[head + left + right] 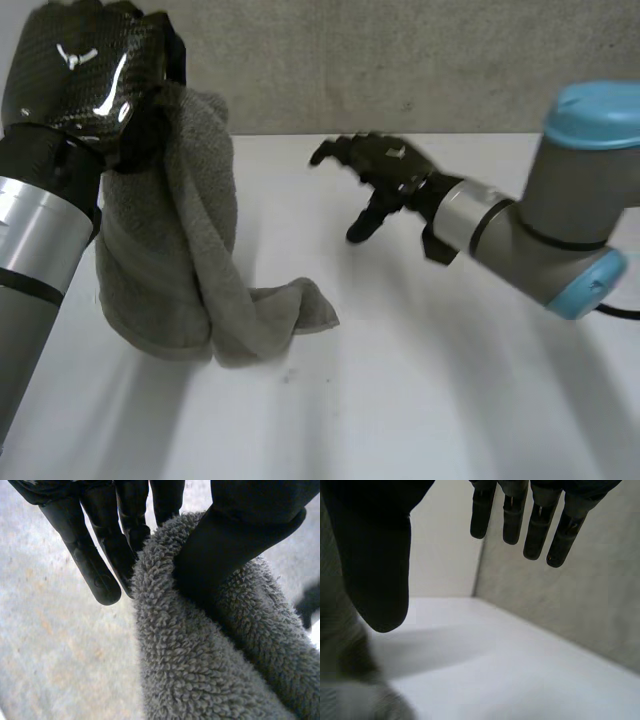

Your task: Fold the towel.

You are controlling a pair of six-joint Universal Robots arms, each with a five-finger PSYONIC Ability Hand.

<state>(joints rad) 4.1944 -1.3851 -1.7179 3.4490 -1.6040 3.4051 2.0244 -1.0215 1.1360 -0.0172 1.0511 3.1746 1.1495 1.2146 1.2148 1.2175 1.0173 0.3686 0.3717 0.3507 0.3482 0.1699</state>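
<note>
While the left hand [85, 75] pinches the towel [190, 260] at its top between thumb and fingers, it hangs vertically, its lower end resting on the table [430, 390]. The right hand [385, 170], spread and empty, hovers apart, that lower end lying to its left and below

White table [450, 400] — speckled wall [400, 60] (grey) behind

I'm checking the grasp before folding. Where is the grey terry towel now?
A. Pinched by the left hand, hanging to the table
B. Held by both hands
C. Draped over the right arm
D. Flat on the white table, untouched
A: the left hand pinches the grey terry towel, which hangs down to the white table; the right hand is open, apart from it.
</note>
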